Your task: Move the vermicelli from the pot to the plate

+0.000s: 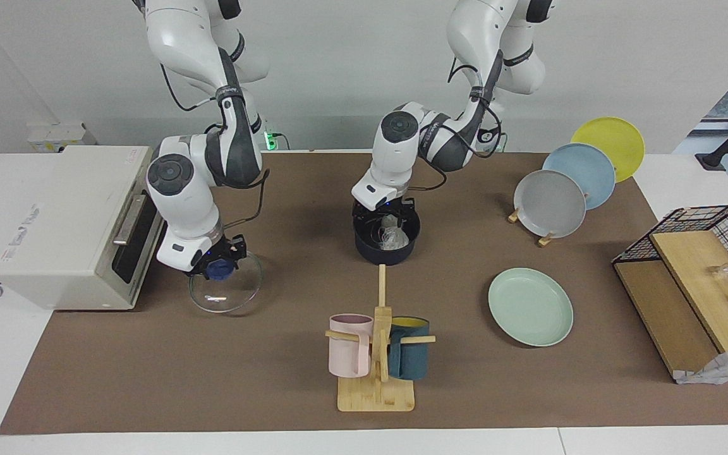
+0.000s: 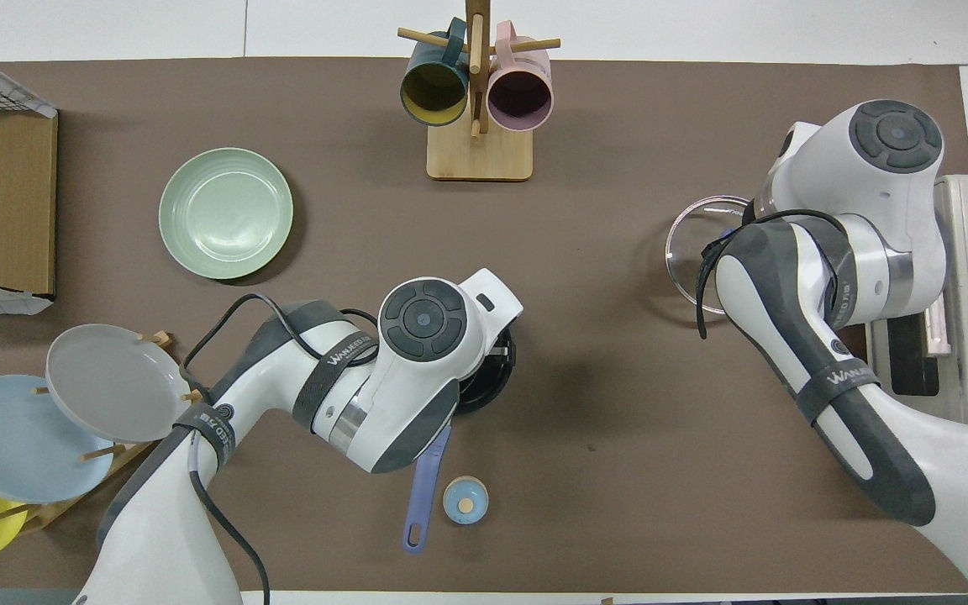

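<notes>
The dark navy pot [image 1: 382,254] stands mid-table. The white vermicelli [image 1: 394,237] lies inside it. My left gripper [image 1: 388,218] reaches down into the pot, right over the noodles. In the overhead view the left arm covers most of the pot; only part of its rim [image 2: 491,385] and its blue handle [image 2: 424,491] show. The mint-green plate [image 1: 530,307] [image 2: 225,213] lies bare, farther from the robots than the pot, toward the left arm's end. My right gripper [image 1: 218,268] is shut on the blue knob of a glass lid [image 1: 228,292] [image 2: 689,244] in front of the oven.
A wooden mug rack [image 1: 376,395] with a pink mug and a dark teal mug stands farther out than the pot. A white oven [image 1: 54,221] sits at the right arm's end. Grey, blue and yellow plates stand in a rack [image 1: 550,202]. A wire basket [image 1: 711,278]. A small blue cap [image 2: 465,500].
</notes>
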### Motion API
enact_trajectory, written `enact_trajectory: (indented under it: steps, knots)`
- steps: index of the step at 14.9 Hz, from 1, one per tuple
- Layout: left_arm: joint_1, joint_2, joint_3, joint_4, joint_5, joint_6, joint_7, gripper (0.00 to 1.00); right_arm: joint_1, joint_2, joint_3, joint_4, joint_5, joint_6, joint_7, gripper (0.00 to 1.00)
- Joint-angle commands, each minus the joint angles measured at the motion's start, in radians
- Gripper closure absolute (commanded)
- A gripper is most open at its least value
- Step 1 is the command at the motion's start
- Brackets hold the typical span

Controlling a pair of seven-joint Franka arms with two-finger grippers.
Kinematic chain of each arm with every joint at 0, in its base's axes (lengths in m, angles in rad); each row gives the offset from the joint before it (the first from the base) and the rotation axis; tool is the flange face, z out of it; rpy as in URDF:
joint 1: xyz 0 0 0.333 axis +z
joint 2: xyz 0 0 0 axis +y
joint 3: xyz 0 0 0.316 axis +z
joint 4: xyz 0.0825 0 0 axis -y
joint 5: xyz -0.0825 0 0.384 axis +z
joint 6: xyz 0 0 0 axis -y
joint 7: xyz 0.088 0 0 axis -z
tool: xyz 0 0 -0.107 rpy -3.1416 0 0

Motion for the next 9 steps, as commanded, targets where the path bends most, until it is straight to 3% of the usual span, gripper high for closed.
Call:
enact_trajectory:
  steps: [1, 6, 9]
  knots:
    - [0.003, -0.004, 0.004, -0.014, 0.034, 0.02, 0.013, 0.0, -0.015, -0.007, 0.013, -0.047, -0.011, 0.045, -0.017, 0.53]
    - [0.0, 0.017, 0.002, -0.026, 0.039, 0.053, 0.013, 0.0, -0.012, -0.017, 0.013, -0.092, -0.011, 0.077, -0.01, 0.5]
    - [-0.002, 0.019, 0.002, -0.029, 0.039, 0.056, 0.015, 0.0, -0.016, -0.021, 0.013, -0.112, -0.011, 0.1, -0.013, 0.41]
